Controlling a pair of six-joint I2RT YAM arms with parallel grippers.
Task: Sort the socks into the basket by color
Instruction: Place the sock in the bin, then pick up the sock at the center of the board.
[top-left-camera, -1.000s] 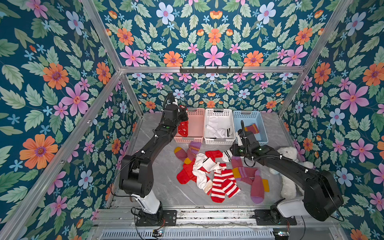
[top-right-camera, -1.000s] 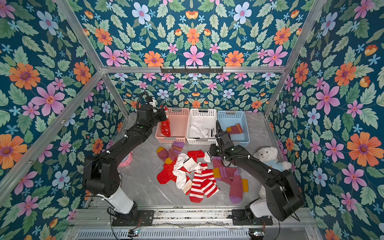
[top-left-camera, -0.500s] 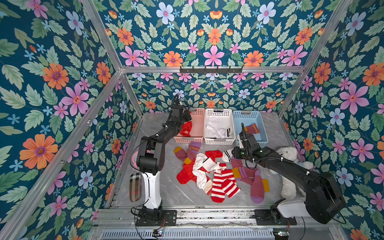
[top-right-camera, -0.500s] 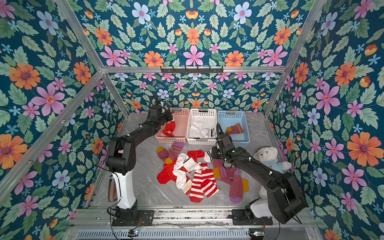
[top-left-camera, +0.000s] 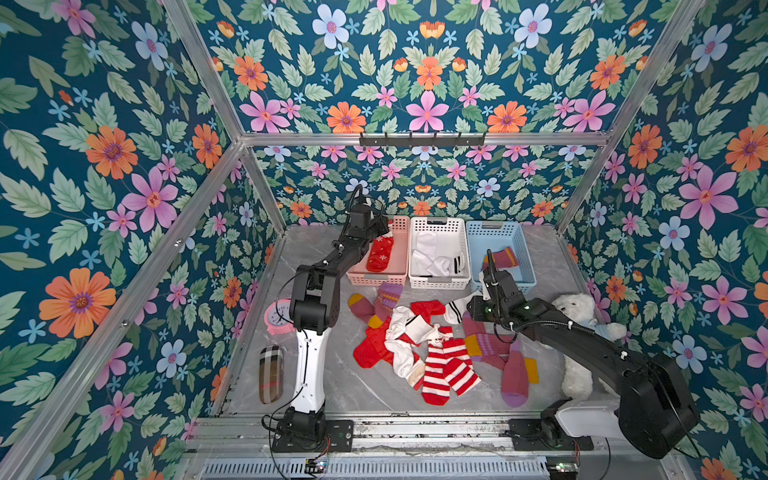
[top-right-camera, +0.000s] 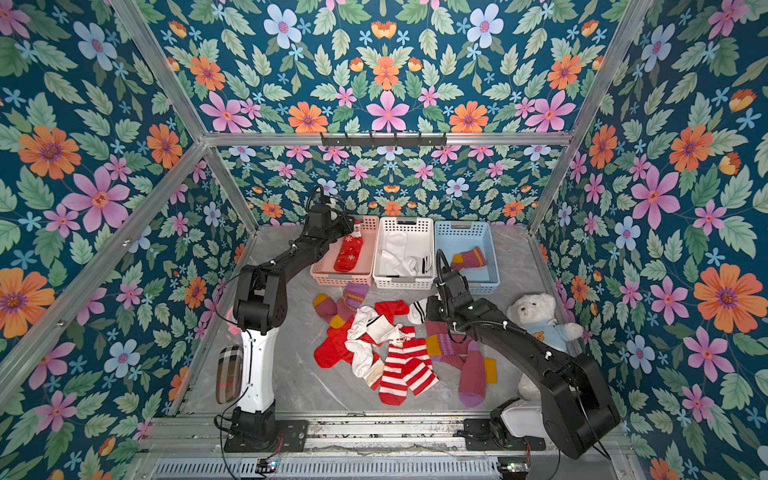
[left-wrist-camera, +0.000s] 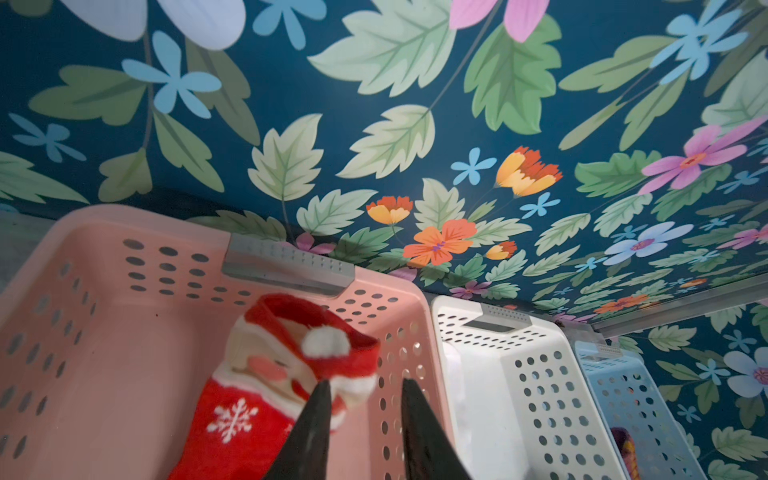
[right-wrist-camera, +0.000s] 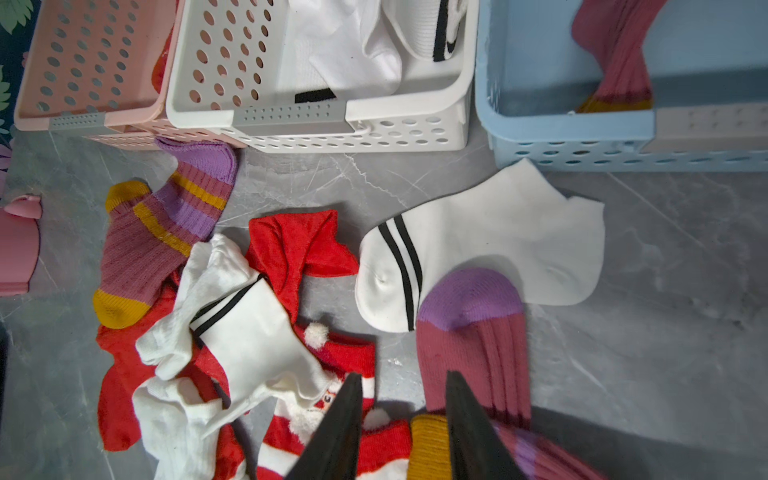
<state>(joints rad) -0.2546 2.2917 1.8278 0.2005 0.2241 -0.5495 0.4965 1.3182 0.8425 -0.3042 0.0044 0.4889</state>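
Sorting is at an early stage: one red Santa sock (left-wrist-camera: 249, 399) lies in the pink basket (left-wrist-camera: 104, 332), a few white socks (top-left-camera: 432, 255) in the white basket (top-left-camera: 438, 280) and one maroon sock (top-left-camera: 500, 259) in the blue basket (top-left-camera: 521, 249), while roughly a dozen lie in a heap (top-left-camera: 415, 340) on the worktop (top-left-camera: 374, 395) before them. The left fingers (left-wrist-camera: 313, 428) stand parted and empty over the Santa sock; the right fingers (right-wrist-camera: 340, 428) hang parted over the heap, gripping nothing. There white socks drape across red ones, and a maroon toe (right-wrist-camera: 469, 299) overlaps a white sock with black bands (right-wrist-camera: 498, 232), so single picks look awkward. A white teddy bear (top-left-camera: 577, 307) sits just beside the right arm; a pink alarm clock (top-left-camera: 277, 316) and plaid case (top-left-camera: 270, 374) lie near the left arm
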